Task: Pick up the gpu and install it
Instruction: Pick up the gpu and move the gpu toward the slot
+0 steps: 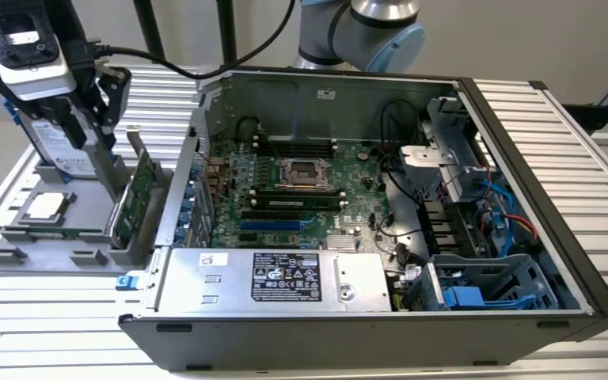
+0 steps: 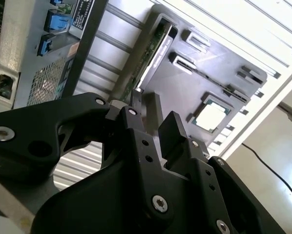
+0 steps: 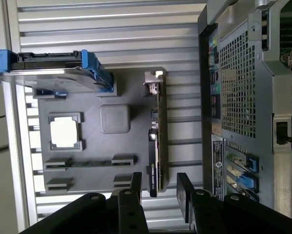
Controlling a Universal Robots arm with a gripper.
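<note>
Exterior view first: the biggest thing is the silver table point(image 1: 557, 142) with long ribs. On it lies the computer case point(image 1: 389, 332), tipped on its side with the lid off. We think it lies this way so the green main board point(image 1: 304, 198) faces up and is easy to reach from above.

Just beside the case, on the exterior view's left, sits a gray tray point(image 1: 29, 245). It has a nook for each part, so we think each part waits in a spot the robot can find. A silver hard drive point(image 1: 61, 150) with blue rails stands up in one nook.

The gpu point(image 1: 135, 194) stands on its thin edge in a groove at the side of the tray nearest the case. It is not in the case yet. We think it stands up like this so that both flat faces are free to be pinched.

In the first wrist view the claw point(image 3: 159, 179) hangs over one end of the gpu point(image 3: 156, 146). Its two fingers are spread wide, one on each side of the card, with a gap on both sides. It holds nothing. We think the fingers are wide so the card fits between them.

Smallest is the square chip point(image 3: 64, 132), lying flat in its own nook, well apart from the claw.
</note>
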